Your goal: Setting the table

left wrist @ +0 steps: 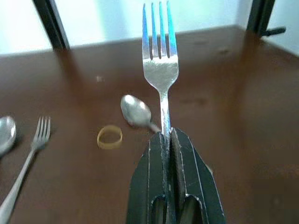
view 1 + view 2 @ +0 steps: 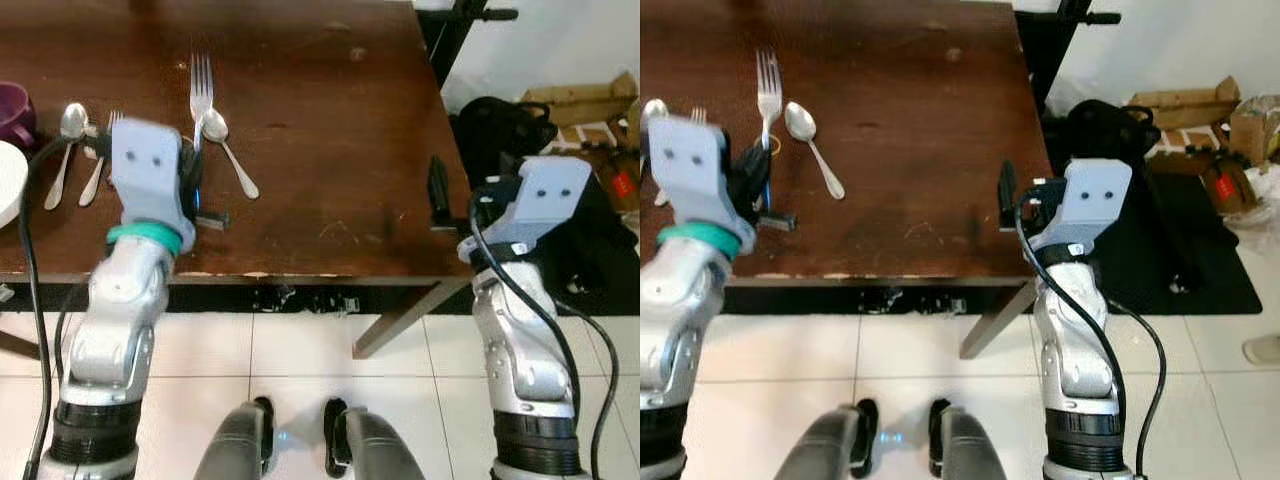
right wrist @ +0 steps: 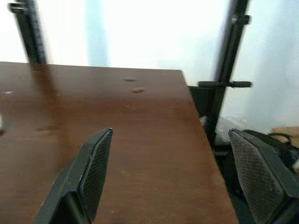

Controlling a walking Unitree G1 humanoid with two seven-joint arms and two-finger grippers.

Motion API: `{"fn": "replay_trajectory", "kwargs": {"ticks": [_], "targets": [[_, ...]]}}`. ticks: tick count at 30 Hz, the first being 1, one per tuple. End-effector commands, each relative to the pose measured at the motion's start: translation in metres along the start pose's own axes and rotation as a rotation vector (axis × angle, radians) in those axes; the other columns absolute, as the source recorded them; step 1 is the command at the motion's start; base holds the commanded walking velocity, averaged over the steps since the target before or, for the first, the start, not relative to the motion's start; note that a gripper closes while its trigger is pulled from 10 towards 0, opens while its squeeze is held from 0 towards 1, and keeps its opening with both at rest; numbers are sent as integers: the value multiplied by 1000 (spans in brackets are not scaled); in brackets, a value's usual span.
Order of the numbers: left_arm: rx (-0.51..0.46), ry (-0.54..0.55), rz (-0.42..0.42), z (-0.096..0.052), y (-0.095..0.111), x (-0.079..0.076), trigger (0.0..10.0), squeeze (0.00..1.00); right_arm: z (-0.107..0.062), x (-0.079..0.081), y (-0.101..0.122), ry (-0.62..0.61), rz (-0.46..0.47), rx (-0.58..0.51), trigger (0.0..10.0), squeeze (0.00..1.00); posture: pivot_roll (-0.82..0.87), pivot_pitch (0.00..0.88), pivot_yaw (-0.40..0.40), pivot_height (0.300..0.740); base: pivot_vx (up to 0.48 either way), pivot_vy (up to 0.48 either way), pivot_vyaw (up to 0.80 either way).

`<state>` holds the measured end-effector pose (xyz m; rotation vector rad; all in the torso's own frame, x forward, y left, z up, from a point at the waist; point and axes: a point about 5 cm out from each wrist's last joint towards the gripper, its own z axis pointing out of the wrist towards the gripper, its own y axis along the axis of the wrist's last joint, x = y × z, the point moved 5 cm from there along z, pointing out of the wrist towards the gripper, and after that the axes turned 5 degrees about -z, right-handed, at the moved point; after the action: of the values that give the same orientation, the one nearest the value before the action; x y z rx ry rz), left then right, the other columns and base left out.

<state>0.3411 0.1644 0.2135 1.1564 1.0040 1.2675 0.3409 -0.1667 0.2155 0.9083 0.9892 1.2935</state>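
A silver fork (image 1: 160, 70) is held above the dark wooden table (image 2: 330, 120), tines pointing to the far side. My left gripper (image 1: 167, 136) is shut on its handle, low over the table near the front edge. In the left eye view the fork (image 2: 201, 85) sticks out past my left wrist housing. A spoon (image 2: 228, 150) lies just right of the fork. My right gripper (image 3: 170, 135) is open with nothing between its fingers, held at the table's right front corner, with one finger (image 2: 438, 190) over the edge.
A second spoon (image 2: 62, 150) and fork (image 2: 100, 160) lie at the left, beside a purple mug (image 2: 12, 112) and a white plate (image 2: 8, 180). A rubber band (image 1: 110, 136) lies near the spoon. A black bag (image 2: 500, 125) and cardboard boxes (image 2: 580, 100) sit on the floor to the right.
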Motion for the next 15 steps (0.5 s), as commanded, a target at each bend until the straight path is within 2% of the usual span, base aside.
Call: {"fn": "replay_trajectory", "kwargs": {"ticks": [1, 8, 15], "targets": [[0, -13, 13, -1, -4, -7, 10000, 0, 0, -1, -2, -1, -7, 5, 10000, 0, 30, 79, -3, 740, 0, 0, 0], [-40, -10, 24, 12, 2, -14, 10000, 0, 3, 0, -2, 1, -5, 2, 10000, 0, 22, 69, 1, 740, 0, 0, 0], [-39, -4, 17, 16, 6, -14, 10000, 0, 3, 0, -3, -20, 39, 8, 10000, 0, 19, 63, 9, 740, 0, 0, 0]]}}
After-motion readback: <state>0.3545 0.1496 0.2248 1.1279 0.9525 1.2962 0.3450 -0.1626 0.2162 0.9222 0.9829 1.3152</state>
